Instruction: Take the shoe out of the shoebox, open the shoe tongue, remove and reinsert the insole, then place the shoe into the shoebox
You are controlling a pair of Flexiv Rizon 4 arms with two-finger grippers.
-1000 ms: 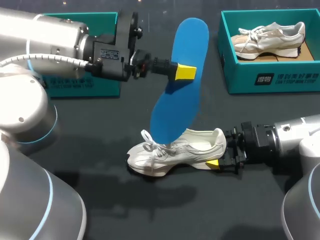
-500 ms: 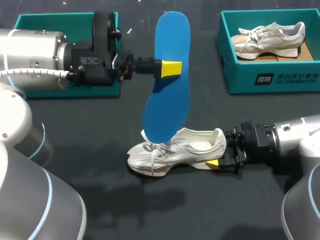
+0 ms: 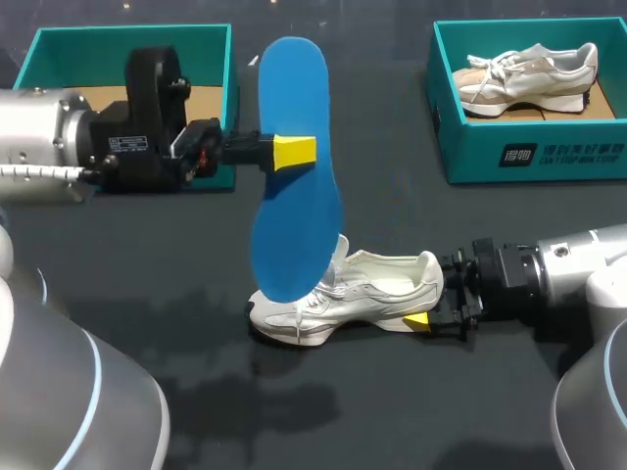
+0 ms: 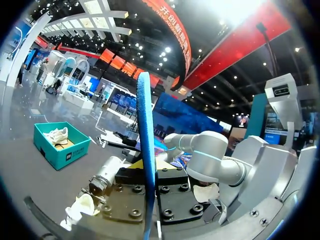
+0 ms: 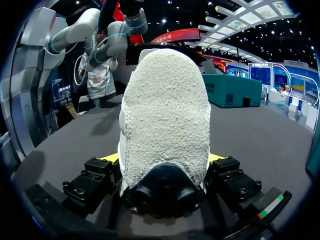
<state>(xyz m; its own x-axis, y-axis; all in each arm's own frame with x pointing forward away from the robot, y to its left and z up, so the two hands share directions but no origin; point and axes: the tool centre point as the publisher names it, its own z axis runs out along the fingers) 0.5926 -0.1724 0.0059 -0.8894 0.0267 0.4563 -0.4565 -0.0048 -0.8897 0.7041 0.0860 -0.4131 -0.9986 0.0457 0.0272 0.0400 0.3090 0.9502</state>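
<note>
A white sneaker (image 3: 367, 289) stands on the dark table, toe to the left. My right gripper (image 3: 423, 315) is shut on its heel, and in the right wrist view the fuzzy heel (image 5: 165, 115) fills the gap between both fingers of that gripper (image 5: 162, 161). My left gripper (image 3: 294, 154) is shut on a blue insole (image 3: 289, 225) and holds it upright above the shoe's toe end. The left wrist view shows that insole (image 4: 145, 125) edge-on in the left gripper (image 4: 148, 192). An empty teal shoebox (image 3: 127, 31) sits at the back left, behind the left arm.
A second teal shoebox (image 3: 529, 152) at the back right holds another pale sneaker (image 3: 529, 69). The left arm stretches across the left half of the table, above its surface. The right arm lies low along the right front.
The left arm has carried the blue insole leftward, away from over the shoe's opening. The right gripper and the shoe have stayed still.
</note>
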